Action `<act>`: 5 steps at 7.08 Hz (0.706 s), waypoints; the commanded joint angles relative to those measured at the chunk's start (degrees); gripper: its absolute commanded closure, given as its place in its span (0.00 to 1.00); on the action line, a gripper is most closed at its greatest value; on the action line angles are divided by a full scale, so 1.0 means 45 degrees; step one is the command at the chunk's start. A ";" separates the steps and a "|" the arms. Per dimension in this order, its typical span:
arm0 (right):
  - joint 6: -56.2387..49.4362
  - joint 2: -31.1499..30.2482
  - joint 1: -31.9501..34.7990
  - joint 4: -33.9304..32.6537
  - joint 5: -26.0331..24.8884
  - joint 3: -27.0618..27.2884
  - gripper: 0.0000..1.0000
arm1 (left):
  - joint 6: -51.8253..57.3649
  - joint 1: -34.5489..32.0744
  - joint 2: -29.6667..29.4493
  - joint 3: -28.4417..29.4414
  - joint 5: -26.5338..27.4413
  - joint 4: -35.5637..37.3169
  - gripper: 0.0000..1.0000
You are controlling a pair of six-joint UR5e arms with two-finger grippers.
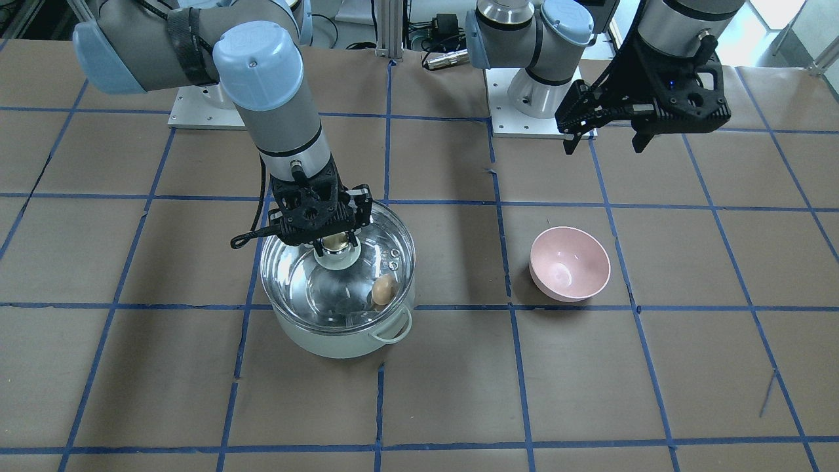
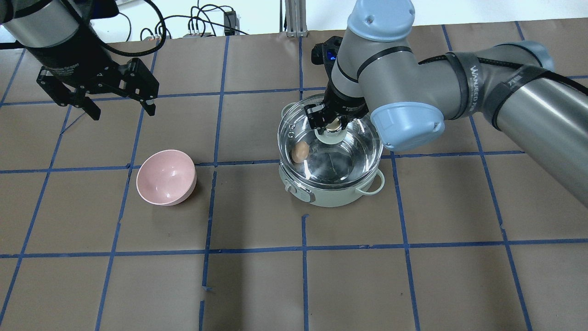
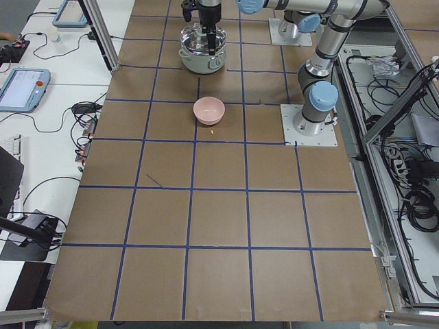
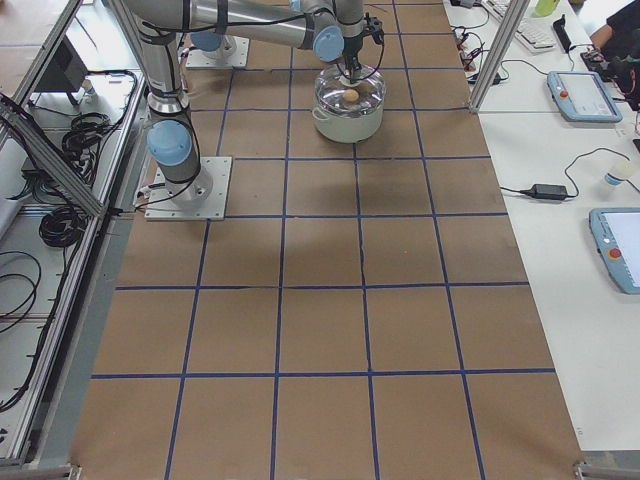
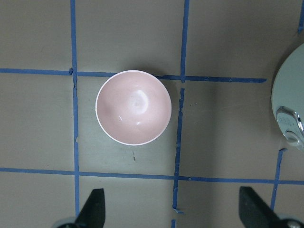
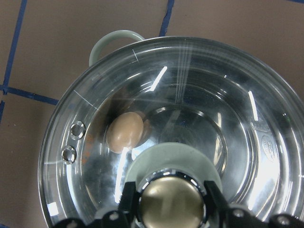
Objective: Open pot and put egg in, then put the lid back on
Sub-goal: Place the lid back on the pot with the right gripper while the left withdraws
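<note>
The mint-green pot stands near the table's middle and also shows in the overhead view. The clear glass lid lies over the pot's mouth; I cannot tell whether it rests on the rim. My right gripper is shut on the lid's knob, straight above the pot. The brown egg lies inside the pot against its wall, seen through the glass. My left gripper is open and empty, raised above the table beyond the pink bowl.
A pink bowl sits empty on the table to the pot's left in the overhead view, directly under the left wrist camera. Brown paper with blue tape lines covers the table. The arm bases stand at the robot's edge.
</note>
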 commanded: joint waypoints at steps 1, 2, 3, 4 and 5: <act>0.0008 0.0003 0.0000 -0.0008 0.0000 -0.0001 0.53 | -0.0038 -0.0107 0.0011 -0.0087 0.0005 -0.0006 0.00; 0.0008 0.0003 0.0000 -0.0008 0.0000 -0.0001 0.51 | -0.0058 -0.0089 -0.0008 -0.0107 0.0005 -0.0006 0.00; 0.0008 0.0003 0.0000 -0.0008 0.0000 -0.0001 0.47 | -0.0039 -0.0108 0.0011 -0.0126 -0.0015 0.0013 0.00; 0.0008 0.0003 0.0000 -0.0086 0.0000 0.0019 0.44 | -0.0019 -0.0108 0.0050 -0.0165 -0.0034 0.0052 0.00; -0.0012 0.0023 0.0000 -0.0299 0.0019 0.0038 0.40 | -0.0039 -0.0108 0.0050 -0.0166 -0.0034 0.0053 0.00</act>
